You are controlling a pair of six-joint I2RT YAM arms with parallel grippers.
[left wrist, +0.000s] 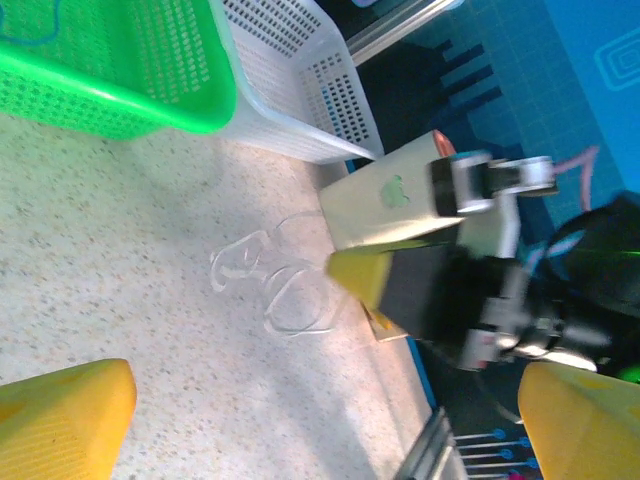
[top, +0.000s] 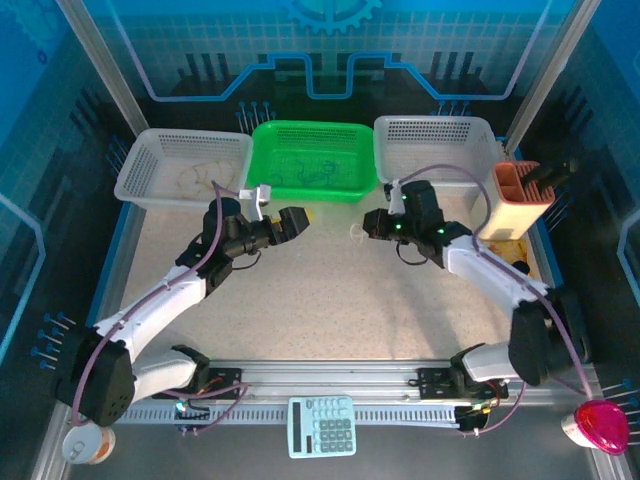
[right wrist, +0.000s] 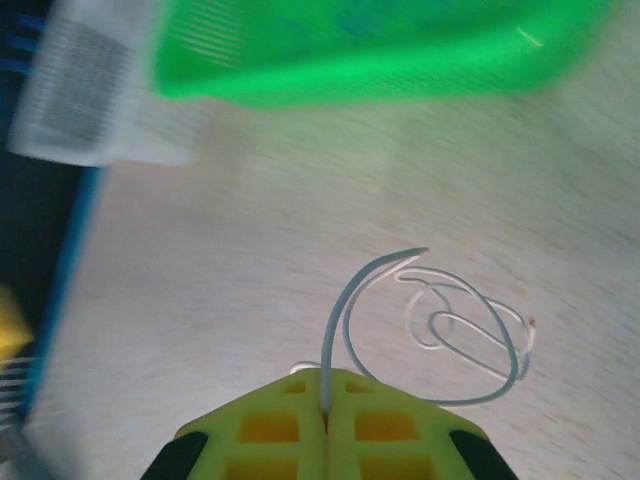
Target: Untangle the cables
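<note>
Right fingers [right wrist: 325,430], yellow, are pressed together on one end of a pale cable [right wrist: 335,320], which rises straight into the seam between them. This cable is thin and nearly clear, and beyond the grip it curls into several loose, overlapping loops that hang in the air above the speckled bench [top: 330,290]. It sits on the near side of the green basket [top: 268,190], off that basket's right front corner, with the loops just ahead of the right fingers. Left fingers [top: 297,220] stand wide apart and hold nothing. They are in front of the green basket's middle and point toward the loops without touching them, so the cable lies between the two arms. Inside the green basket are thin dark cords [top: 310,175], probably more of the cables, though they are too small to make out.
</note>
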